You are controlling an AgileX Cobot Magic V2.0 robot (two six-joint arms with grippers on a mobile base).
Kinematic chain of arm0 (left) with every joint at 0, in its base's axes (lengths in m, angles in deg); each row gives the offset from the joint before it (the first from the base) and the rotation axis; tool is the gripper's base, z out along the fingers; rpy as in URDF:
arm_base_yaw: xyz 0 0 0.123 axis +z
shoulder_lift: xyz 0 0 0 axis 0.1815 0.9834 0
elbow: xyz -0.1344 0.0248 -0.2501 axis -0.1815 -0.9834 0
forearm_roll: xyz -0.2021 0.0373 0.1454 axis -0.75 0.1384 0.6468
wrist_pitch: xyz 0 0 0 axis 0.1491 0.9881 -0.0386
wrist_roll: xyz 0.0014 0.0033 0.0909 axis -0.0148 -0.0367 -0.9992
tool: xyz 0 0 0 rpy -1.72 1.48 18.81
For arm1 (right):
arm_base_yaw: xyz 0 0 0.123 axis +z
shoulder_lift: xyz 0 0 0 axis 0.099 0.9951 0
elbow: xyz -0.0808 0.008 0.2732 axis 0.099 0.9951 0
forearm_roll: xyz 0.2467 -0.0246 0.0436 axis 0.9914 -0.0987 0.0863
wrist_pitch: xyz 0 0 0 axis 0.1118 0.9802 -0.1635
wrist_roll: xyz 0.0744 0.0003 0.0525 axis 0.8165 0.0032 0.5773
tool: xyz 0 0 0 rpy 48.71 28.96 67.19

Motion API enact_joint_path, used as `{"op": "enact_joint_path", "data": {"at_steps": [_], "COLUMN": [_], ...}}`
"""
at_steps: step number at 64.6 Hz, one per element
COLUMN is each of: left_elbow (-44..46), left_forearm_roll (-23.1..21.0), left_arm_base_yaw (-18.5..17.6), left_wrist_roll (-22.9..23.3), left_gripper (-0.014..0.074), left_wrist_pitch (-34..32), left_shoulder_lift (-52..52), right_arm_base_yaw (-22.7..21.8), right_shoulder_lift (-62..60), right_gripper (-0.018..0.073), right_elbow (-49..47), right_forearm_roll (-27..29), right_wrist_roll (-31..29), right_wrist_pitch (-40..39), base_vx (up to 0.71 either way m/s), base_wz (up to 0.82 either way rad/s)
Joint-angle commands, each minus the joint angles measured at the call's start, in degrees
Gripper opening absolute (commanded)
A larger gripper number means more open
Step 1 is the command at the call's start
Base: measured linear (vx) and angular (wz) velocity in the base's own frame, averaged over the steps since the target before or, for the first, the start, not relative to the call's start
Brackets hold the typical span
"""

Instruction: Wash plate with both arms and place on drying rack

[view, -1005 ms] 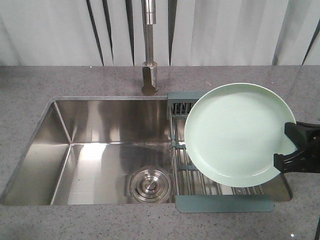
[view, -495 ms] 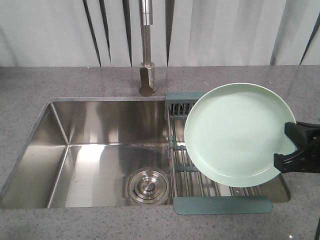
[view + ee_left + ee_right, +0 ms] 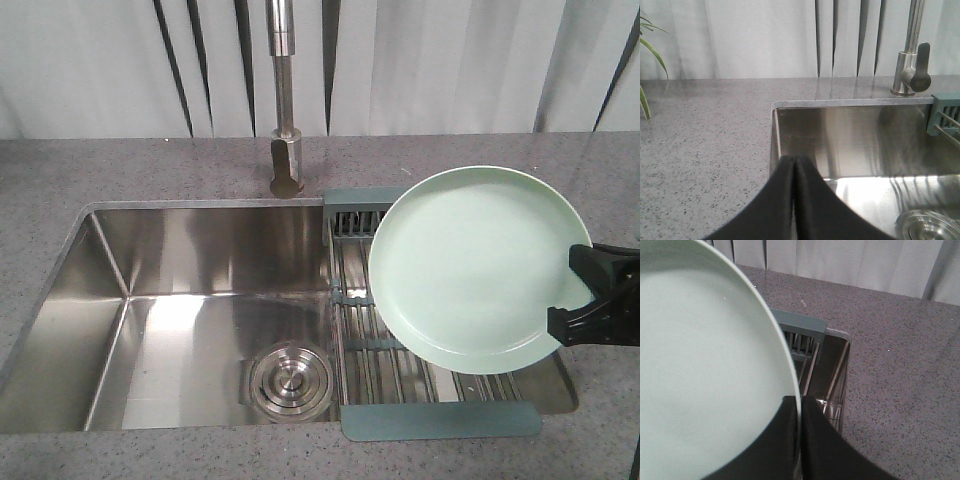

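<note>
right gripper point(image 3: 799, 412) clamps plate point(image 3: 470, 265) rim above drying rack point(image 3: 440, 420); left gripper point(image 3: 795, 167) clenched, empty.

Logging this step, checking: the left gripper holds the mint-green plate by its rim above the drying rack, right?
No, the right gripper holds the plate by its rim above the drying rack; the right wrist view shows it pinching the rim. The left gripper is shut on nothing.

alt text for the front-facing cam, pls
A round pale mint-green plate, pinched at its right rim by the black right gripper, is held over a teal-grey steel-rod drying rack at the right end of a stainless steel sink set in a grey speckled counter. A steel faucet stands behind the sink.
</note>
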Motion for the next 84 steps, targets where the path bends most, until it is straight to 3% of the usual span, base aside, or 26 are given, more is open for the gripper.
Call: {"op": "enact_joint_path", "data": {"at_steps": [1, 84], "left_elbow": [-1.2, -1.2], "left_forearm_roll": [-0.5, -0.5], "left_arm_base_yaw": [-0.2, -0.2], "left_wrist_roll": [0.5, 0.5], "left_gripper": [-0.0006, -0.0006], "left_wrist_pitch": [-4.2, -4.2], "left_shoulder_lift": [-0.9, -0.9], "right_arm_base_yaw": [-0.1, -0.1], "right_shoulder_lift": [-0.8, -0.8], "right_gripper": [-0.0010, -0.0010], "right_elbow": [-1.5, -1.5], "right_forearm_roll": [0.3, 0.3], "right_wrist_roll": [-0.3, -0.3], "right_wrist_pitch": [-4.3, -4.3], "base_vx": [0.02, 0.03], "base_wz": [-0.02, 0.00]}}
